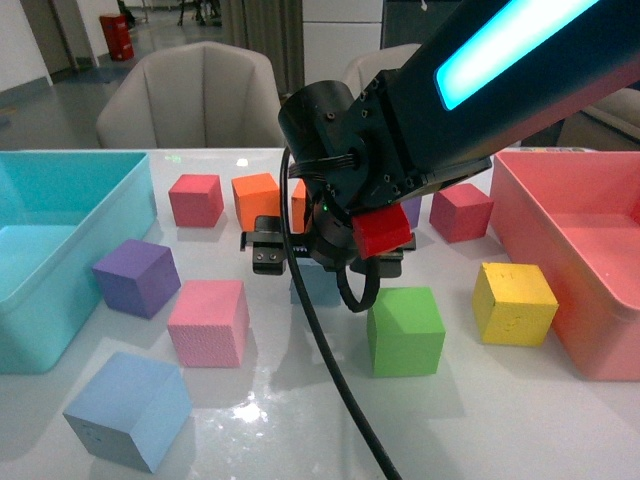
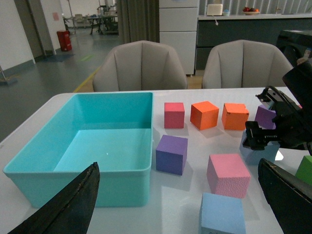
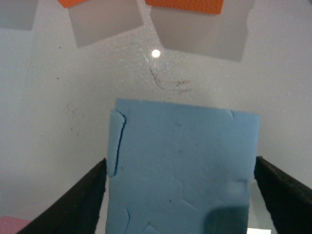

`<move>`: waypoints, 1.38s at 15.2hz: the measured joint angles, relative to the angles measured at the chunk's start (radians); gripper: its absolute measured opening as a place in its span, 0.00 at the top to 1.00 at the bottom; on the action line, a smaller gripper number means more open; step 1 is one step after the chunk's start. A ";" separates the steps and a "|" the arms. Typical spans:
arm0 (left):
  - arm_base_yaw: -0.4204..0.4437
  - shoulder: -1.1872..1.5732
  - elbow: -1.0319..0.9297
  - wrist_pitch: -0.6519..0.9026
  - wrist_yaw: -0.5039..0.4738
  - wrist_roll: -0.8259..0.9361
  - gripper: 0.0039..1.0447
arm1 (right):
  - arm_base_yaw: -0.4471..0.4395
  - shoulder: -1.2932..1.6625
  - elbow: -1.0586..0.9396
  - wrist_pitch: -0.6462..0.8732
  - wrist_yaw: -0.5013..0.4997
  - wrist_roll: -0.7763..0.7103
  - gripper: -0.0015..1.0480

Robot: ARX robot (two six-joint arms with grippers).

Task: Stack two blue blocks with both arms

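One blue block [image 1: 128,408] lies free on the table at the front left; in the left wrist view this blue block [image 2: 222,214] sits low between my open left gripper's [image 2: 178,163] black fingers [image 2: 73,204], which are well apart from it. The left gripper does not appear in the front view. The other blue block [image 1: 318,285] is mid-table, mostly hidden under my right arm [image 1: 400,150]. My right gripper [image 3: 180,195] is open around it, and the block [image 3: 180,170] fills the space between the fingers [image 3: 83,204]. Whether it touches the table I cannot tell.
A teal bin [image 1: 60,300] stands at the left and a pink bin [image 1: 560,230] at the right. Around the right gripper are a green cube [image 1: 405,330], yellow cube [image 1: 513,303], pink cube [image 1: 208,322], purple cube [image 1: 137,277], red cube [image 1: 196,199] and orange cubes [image 1: 256,199].
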 joint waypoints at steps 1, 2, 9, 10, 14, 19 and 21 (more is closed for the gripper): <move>0.000 0.000 0.000 0.000 0.000 0.000 0.06 | 0.000 -0.015 -0.018 0.008 0.000 0.000 0.04; 0.000 0.000 0.000 0.000 0.000 0.000 0.06 | 0.000 -0.036 -0.033 0.016 0.000 0.000 0.06; 0.000 0.000 0.000 0.000 0.000 0.000 0.06 | 0.005 -0.642 -0.623 0.439 0.044 -0.105 0.06; 0.000 0.000 0.000 0.000 0.000 0.000 0.06 | 0.004 -0.768 -0.759 0.496 0.065 -0.136 0.06; 0.000 0.000 0.000 0.000 0.000 0.000 0.06 | -0.024 -1.151 -1.117 0.536 0.106 -0.181 0.06; 0.000 0.000 0.000 0.000 0.005 0.000 0.06 | -0.142 -1.429 -1.360 0.710 0.122 -0.228 0.11; 0.001 0.000 0.000 -0.002 0.000 0.000 0.06 | -0.236 -1.565 -1.522 0.741 0.135 -0.347 0.36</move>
